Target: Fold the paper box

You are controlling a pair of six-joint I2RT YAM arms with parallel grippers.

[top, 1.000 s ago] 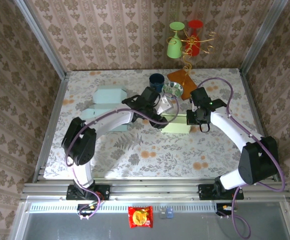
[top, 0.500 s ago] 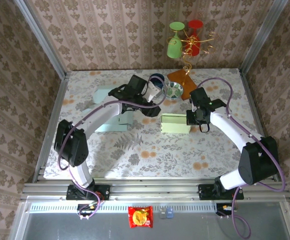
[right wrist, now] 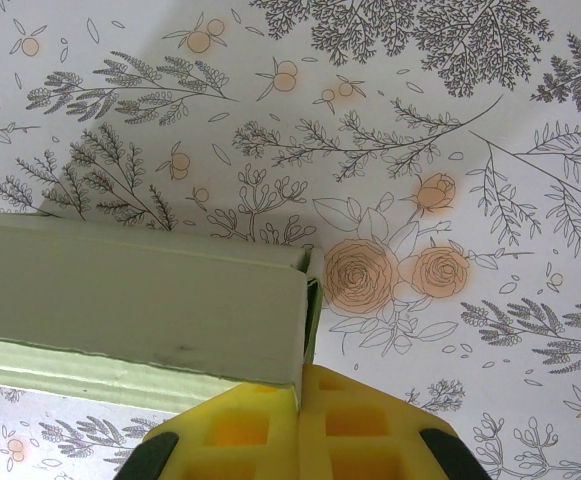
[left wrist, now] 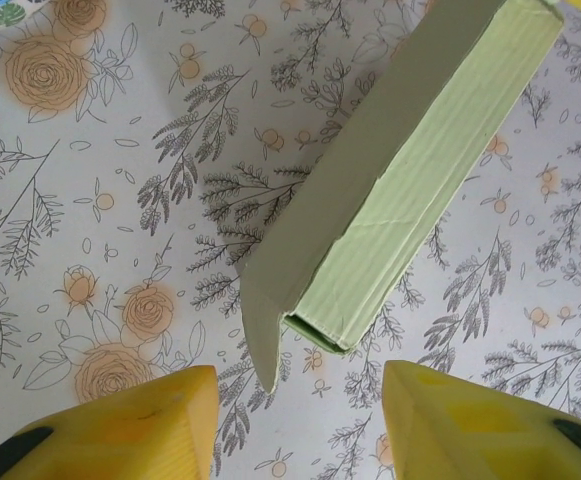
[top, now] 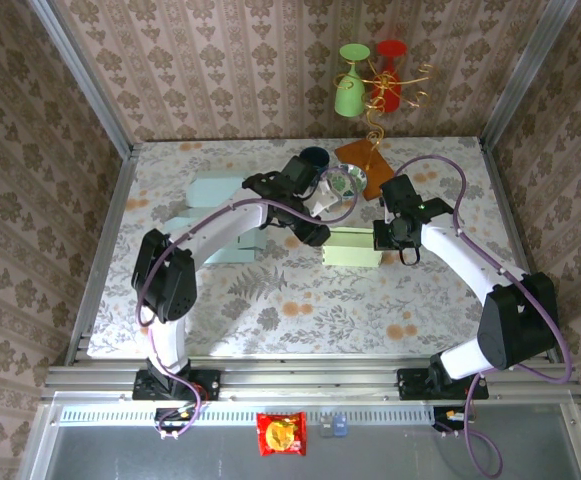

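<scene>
a floral table (top: 270, 300) is shown from above, a pale green paper box (top: 351, 246) lying near its middle. its right end is pinched by the clenched right gripper (right wrist: 300, 400). the left gripper (left wrist: 300, 420) is held parted and empty, just short of a loose end flap (left wrist: 260, 320). that flap probably needs tucking in next.

Worktop (top: 300, 310) on near side of green box (top: 351, 246): unobstructed, open approach. Far side tight: bowl (top: 345, 180), dark cup (top: 313, 159), orange stand base (top: 363, 160) adj. Left: pale blue boxes (top: 218, 195). Box's right end taken by right gripper (top: 379, 240).
</scene>
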